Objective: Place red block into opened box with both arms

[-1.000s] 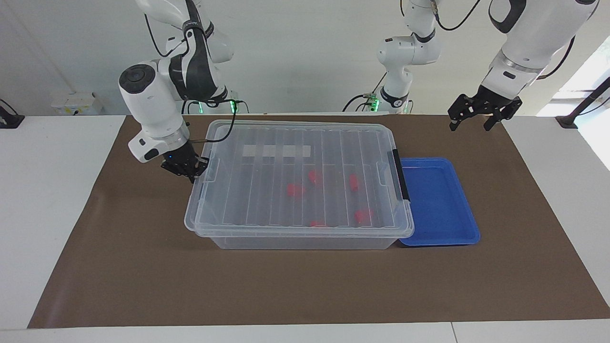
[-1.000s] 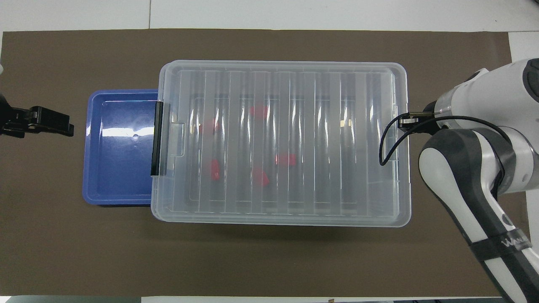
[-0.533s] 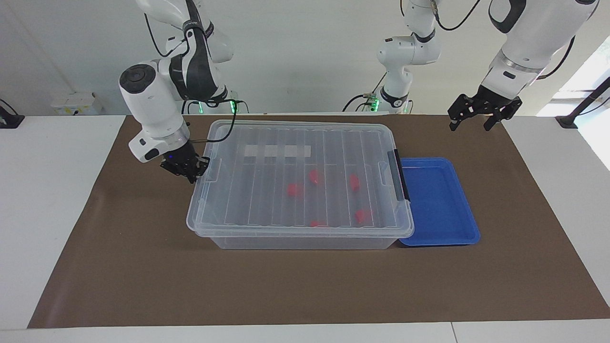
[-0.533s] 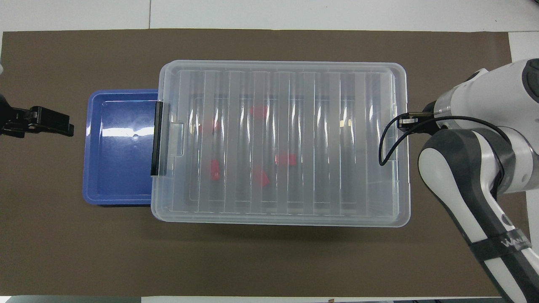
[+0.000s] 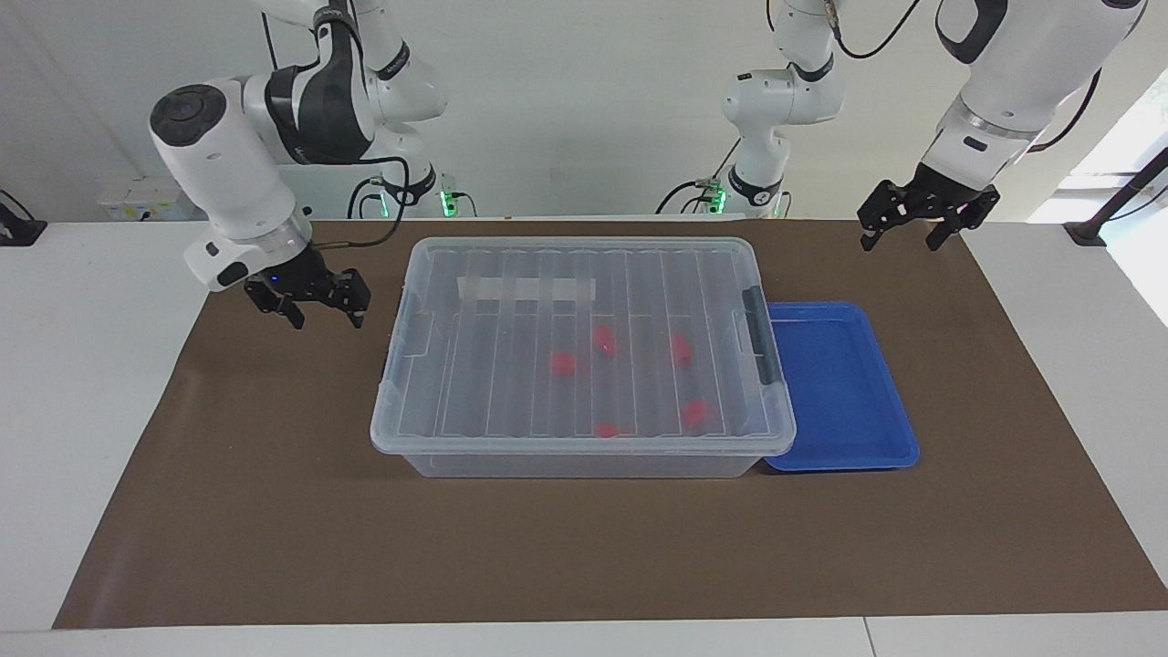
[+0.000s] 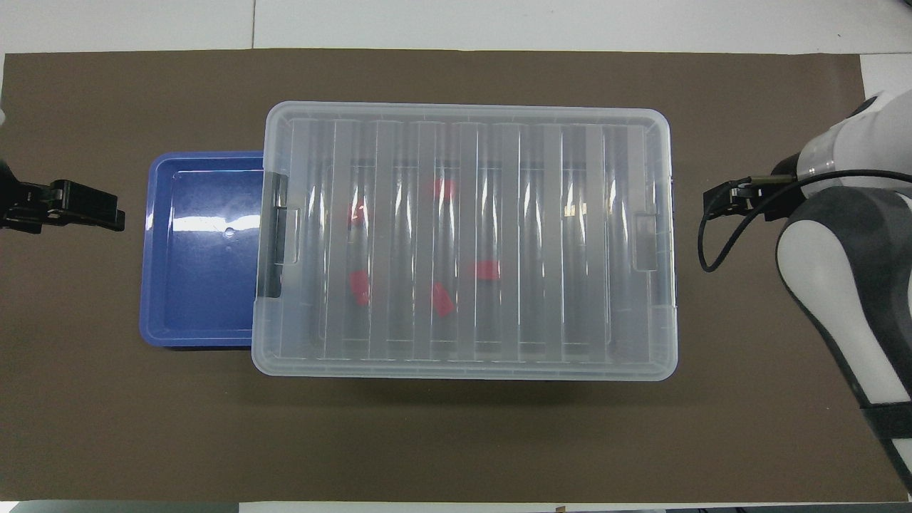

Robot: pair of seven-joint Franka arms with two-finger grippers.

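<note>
The box (image 5: 584, 449) stands mid-mat, its ribbed clear lid (image 5: 511, 383) lying flat on it. Several small red blocks, one of them (image 5: 564, 363), lie inside under the lid and also show through it from overhead (image 6: 486, 269); which one is the task's red block I cannot tell. My right gripper (image 5: 327, 318) hangs open and empty over the mat, beside the box toward the right arm's end. In the overhead view its fingers show beside the wrist. My left gripper (image 5: 899, 239) waits open over the mat toward the left arm's end (image 6: 114, 214).
A shallow blue tray (image 5: 839, 383) lies against the box's end toward the left arm (image 6: 199, 271), its edge under the box rim. A dark clip handle (image 5: 756, 333) sits under that end of the lid. A brown mat (image 5: 274, 511) covers the table.
My right gripper has opened, let go of the lid's edge and drawn back toward the right arm's end. The lid has dropped flat onto the box. The left arm has not moved.
</note>
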